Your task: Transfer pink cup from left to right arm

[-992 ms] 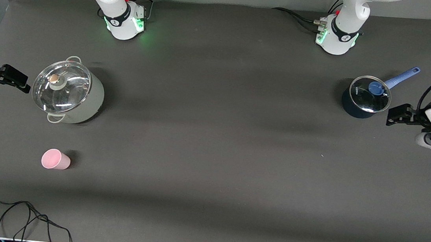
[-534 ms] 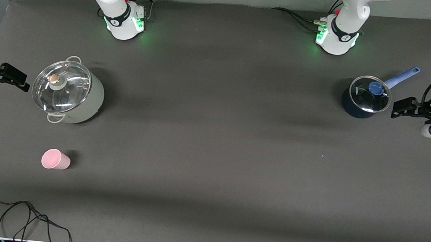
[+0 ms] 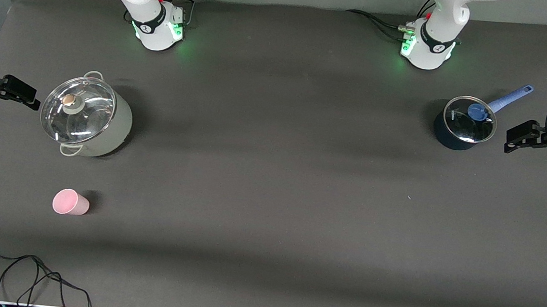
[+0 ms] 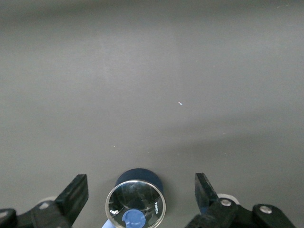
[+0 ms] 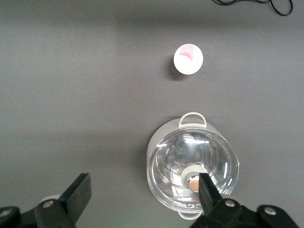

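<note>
In the front view we see the small pale-pink plastic cup [image 3: 70, 202] standing on the dark grey tabletop [image 3: 269, 198] near the corner at the right arm's end closest to the camera. A pale green lidded stockpot [image 3: 87, 114] sits farther from the camera than the cup. The right gripper [image 3: 21, 90] hangs at that end's edge, the left gripper [image 3: 523, 135] beside a dark saucepan with a blue handle [image 3: 464, 123].

The left wrist view shows fingers [image 4: 76, 195] apart above the saucepan [image 4: 137, 202].

In the right wrist view we find fingers [image 5: 78, 194] apart, over the stockpot [image 5: 192, 164], the cup [image 5: 188, 59] untouched.
</note>
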`<state>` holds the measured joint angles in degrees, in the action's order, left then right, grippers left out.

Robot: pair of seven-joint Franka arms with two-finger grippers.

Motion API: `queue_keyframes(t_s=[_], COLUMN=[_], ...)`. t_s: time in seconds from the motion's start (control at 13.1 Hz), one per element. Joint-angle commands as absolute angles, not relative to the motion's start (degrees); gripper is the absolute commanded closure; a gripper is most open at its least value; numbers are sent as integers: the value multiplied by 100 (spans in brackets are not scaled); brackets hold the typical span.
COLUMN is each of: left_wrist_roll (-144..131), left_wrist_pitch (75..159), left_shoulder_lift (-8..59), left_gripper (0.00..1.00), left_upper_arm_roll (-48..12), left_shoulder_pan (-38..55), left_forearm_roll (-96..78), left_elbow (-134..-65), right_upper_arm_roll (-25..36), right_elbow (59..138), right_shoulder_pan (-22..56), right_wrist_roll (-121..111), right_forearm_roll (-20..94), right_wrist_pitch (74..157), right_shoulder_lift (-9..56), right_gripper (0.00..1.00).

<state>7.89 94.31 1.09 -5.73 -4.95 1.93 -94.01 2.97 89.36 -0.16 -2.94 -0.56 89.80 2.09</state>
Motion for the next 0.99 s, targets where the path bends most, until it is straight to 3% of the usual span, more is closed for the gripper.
queue_keyframes(t_s=[0.0,0.92], left_wrist_roll=[572,589], left_wrist_pitch=[9046,9053], left_shoulder_lift=[132,457], left_gripper=[0,0], left_upper_arm_roll=[-563,-527], left_shoulder_pan=[-448,-527], left_forearm_roll=[457,-44], left_elbow=[-9352,-8965], right_upper_arm_roll=[325,343], right_elbow=[8974,8974], right_shoulder_pan=[18,18], right_wrist_roll=[-343,-352], right_forearm_roll=[44,229], right_wrist_pitch=[8947,9018], right_shoulder_lift=[123,158], right_gripper=[0,0])
